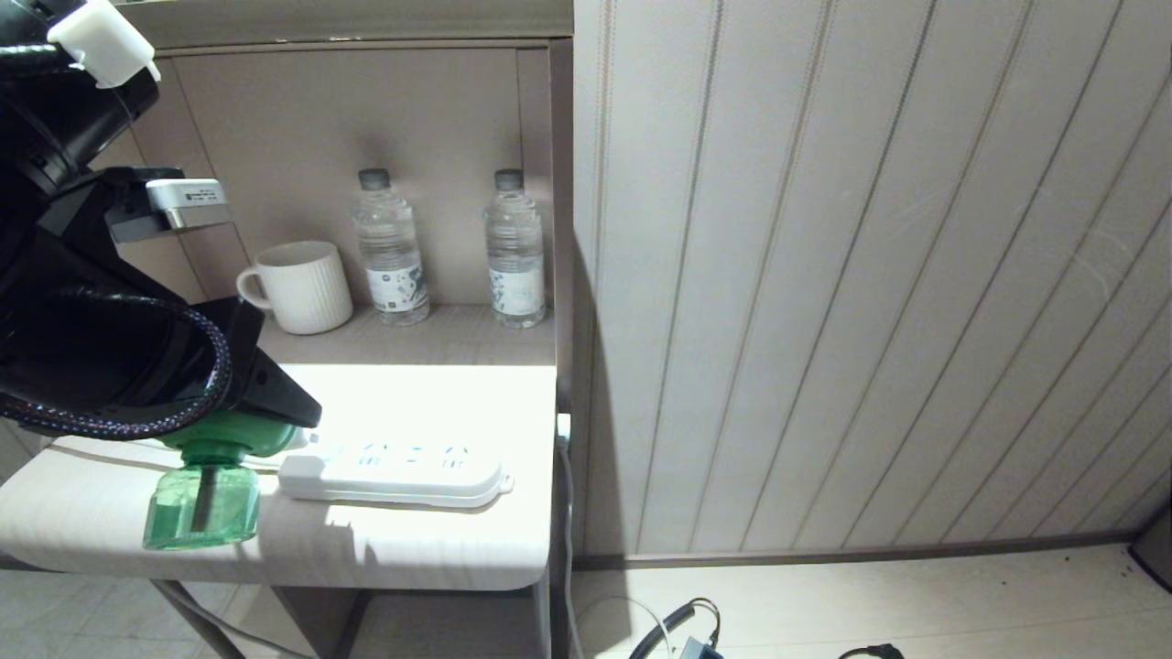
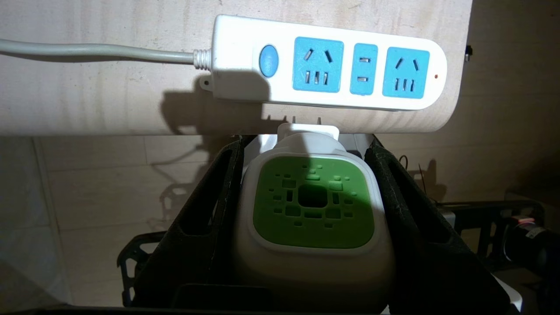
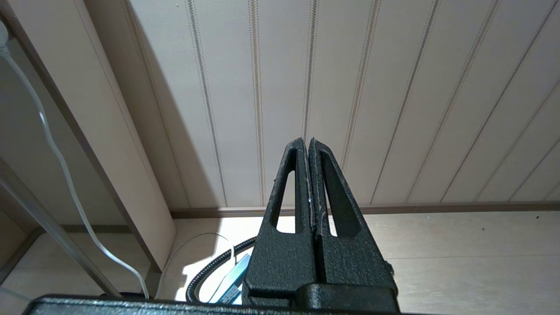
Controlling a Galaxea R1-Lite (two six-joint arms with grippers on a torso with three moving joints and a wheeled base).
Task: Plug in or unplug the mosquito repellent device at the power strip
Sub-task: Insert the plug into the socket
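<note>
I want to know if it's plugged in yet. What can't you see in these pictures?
- The device's cap: head view, covered by the left pincer.
- Power strip sockets: head view, washed out by glare.
- Cord's far end: left wrist view, cut off by the edge.

White power strip (image 2: 332, 61) with blue sockets; white-capped mosquito repellent device (image 2: 313, 210), green pixel-patterned centre.
</note>
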